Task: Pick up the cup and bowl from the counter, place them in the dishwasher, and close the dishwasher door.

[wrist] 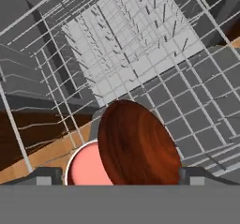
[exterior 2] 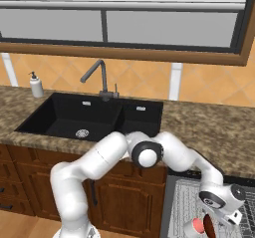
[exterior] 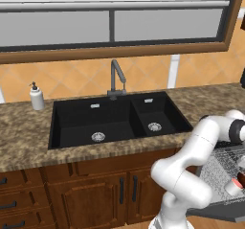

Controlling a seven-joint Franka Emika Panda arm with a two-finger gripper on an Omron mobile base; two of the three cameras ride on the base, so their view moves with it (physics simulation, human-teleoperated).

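The dark reddish-brown bowl (wrist: 138,143) stands tilted on its edge in the dishwasher's grey wire rack (wrist: 140,40). It leans against the cup (wrist: 84,170), whose red inside faces my hand. My gripper (wrist: 119,177) hangs just above them, open, with nothing between its spread fingertips (wrist: 44,176). In the right base view the gripper (exterior 2: 219,221) reaches down over the rack (exterior 2: 182,199), with the cup (exterior 2: 194,227) and bowl (exterior 2: 209,228) below it. The cup (exterior: 233,187) also shows in the left base view, on the rack (exterior: 225,158) over the lowered dishwasher door (exterior: 216,212).
The granite counter (exterior: 24,132) carries a black double sink (exterior: 110,120) with a faucet (exterior: 116,79). A white soap dispenser (exterior: 36,97) stands at its back left. Brown wooden cabinets (exterior: 86,199) run beneath, left of the dishwasher.
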